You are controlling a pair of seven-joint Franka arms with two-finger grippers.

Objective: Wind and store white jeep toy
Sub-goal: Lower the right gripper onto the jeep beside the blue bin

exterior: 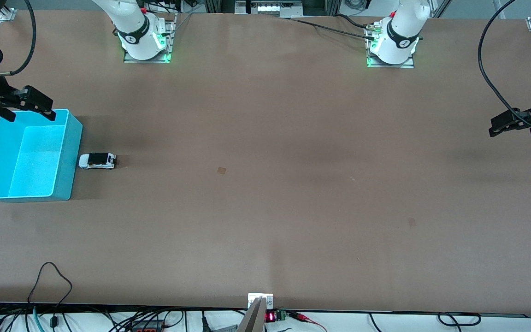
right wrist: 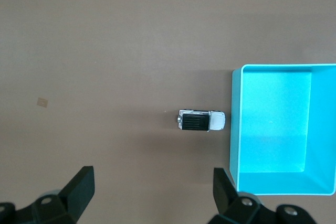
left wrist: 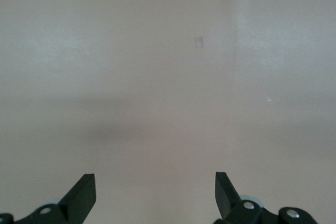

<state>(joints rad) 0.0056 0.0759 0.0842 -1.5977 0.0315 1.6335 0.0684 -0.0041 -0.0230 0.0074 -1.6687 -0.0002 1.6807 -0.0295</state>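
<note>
Right jaws: my right gripper (exterior: 32, 107) hangs spread wide with nothing between the jaws, over the edge of the turquoise bin (exterior: 74, 152) that lies farthest from the front camera, at the right arm's end of the table (exterior: 265, 193).
Left jaws: my left gripper (exterior: 507, 124) is likewise spread and empty, over bare table at the left arm's end; this arm waits.
Task item: the white jeep toy (exterior: 97, 160) stands on its wheels on the table just beside the bin's outer wall, on the side toward the table's middle. A narrow gap appears to separate toy and wall.
Item relative to jaws: in the right wrist view the white jeep toy (right wrist: 201, 120) lies ahead of the right gripper (right wrist: 152, 190), clear of both fingers and not between them. It is well apart from my left gripper.
Bin: the turquoise bin (right wrist: 235, 129) shows nothing inside.
Step in hand: I judge this to be the approach; neither winding nor storing is done.
Next move requirement: I judge the right gripper must come over the toy, line the jaws across its narrow body, descend, and stay clear of the bin wall.
</note>
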